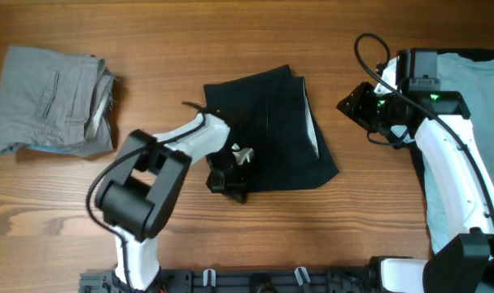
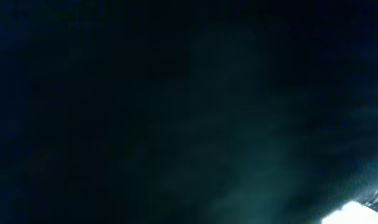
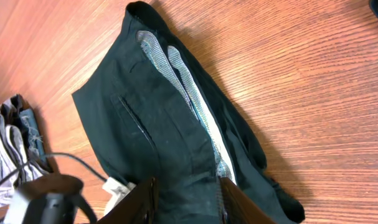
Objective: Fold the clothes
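Observation:
Black shorts (image 1: 271,130) lie folded at the table's middle, a pale inner waist edge showing along their right side (image 3: 195,99). My left gripper (image 1: 230,177) sits at their lower-left corner, shut, with the cloth's edge at its fingers. Dark fabric (image 2: 176,112) fills the left wrist view and hides the fingers there. My right gripper (image 1: 356,104) hovers to the right of the shorts. Its black fingers (image 3: 145,199) stand apart and open, with nothing between them; the shorts (image 3: 164,130) lie beyond them. Grey shorts (image 1: 51,102) lie folded at the far left. A light-blue T-shirt (image 1: 474,73) lies at the right edge under the right arm.
The left arm (image 1: 141,191) reaches in from the front edge. The right arm (image 1: 454,163) runs along the right side over the T-shirt. A black cable (image 1: 369,49) loops above the right wrist. Bare wood table (image 1: 173,49) surrounds the garments.

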Action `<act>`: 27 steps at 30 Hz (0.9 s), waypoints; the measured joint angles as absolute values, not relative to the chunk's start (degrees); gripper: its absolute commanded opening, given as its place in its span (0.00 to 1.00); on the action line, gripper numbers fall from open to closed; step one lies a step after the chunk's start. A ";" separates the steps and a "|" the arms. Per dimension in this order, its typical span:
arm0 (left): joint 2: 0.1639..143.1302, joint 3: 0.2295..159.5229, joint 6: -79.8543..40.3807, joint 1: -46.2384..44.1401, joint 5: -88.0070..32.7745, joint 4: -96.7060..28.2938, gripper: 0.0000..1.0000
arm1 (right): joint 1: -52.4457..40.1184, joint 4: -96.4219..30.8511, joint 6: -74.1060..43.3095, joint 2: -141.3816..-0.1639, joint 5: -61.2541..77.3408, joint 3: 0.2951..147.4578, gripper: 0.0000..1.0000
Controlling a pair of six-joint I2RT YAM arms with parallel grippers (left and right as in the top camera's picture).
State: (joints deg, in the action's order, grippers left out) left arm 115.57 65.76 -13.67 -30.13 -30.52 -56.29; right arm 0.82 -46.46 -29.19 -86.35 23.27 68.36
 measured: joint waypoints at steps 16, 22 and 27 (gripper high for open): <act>117.89 85.32 -11.40 -0.25 -32.29 -57.23 0.91 | -5.85 -32.45 -16.40 -89.41 22.85 68.27 0.45; 117.89 82.85 -7.99 -7.53 -40.03 -58.22 0.04 | -5.85 -26.92 -16.14 -105.36 25.69 68.03 0.45; 117.89 82.43 -13.85 -8.23 -40.62 -59.27 0.04 | -5.85 -24.86 -16.14 -106.56 30.06 67.85 0.50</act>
State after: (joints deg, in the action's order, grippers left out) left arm 117.89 82.43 -13.85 -8.23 -40.62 -59.27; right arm -5.85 -24.86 -16.14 -106.56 30.06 67.85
